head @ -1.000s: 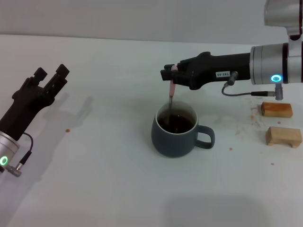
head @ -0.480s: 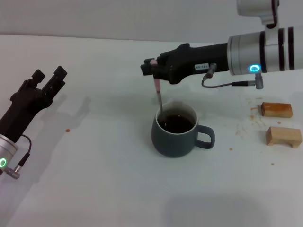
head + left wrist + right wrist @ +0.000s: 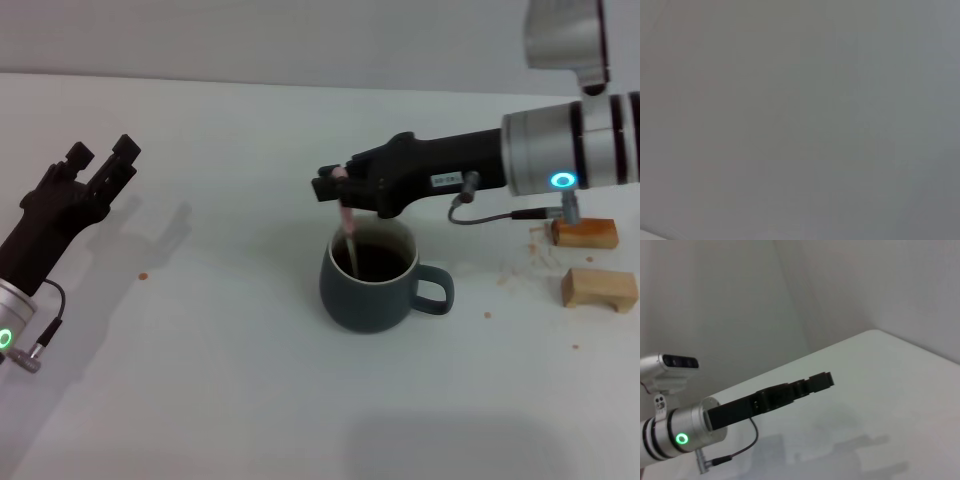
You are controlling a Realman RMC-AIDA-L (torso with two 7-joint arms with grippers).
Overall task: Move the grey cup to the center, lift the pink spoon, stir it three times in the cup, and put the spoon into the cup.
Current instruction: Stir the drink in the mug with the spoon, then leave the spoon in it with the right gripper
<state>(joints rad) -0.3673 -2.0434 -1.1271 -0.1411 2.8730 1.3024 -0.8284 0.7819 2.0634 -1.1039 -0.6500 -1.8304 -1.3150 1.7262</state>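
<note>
The grey cup (image 3: pixel 367 281) is seen mid-table: a rounded blue-grey mug, pale rim, white inside, dark liquid, loop handle turned toward the robot's right. The pink spoon (image 3: pixel 347 226) is held upright over it, pale pink handle on top, grey stem dipped inside the rim at the cup's left side. The right gripper (image 3: pixel 338 186) is clamped on the handle just above the cup. A small white label is carried on the gripper body, its print too small to be read. 2 tan wooden blocks (image 3: pixel 597 288) are seen at far right. The left gripper (image 3: pixel 98 158) is parked at far left, fingers spread apart, also caught in the right wrist view (image 3: pixel 820 380).
</note>
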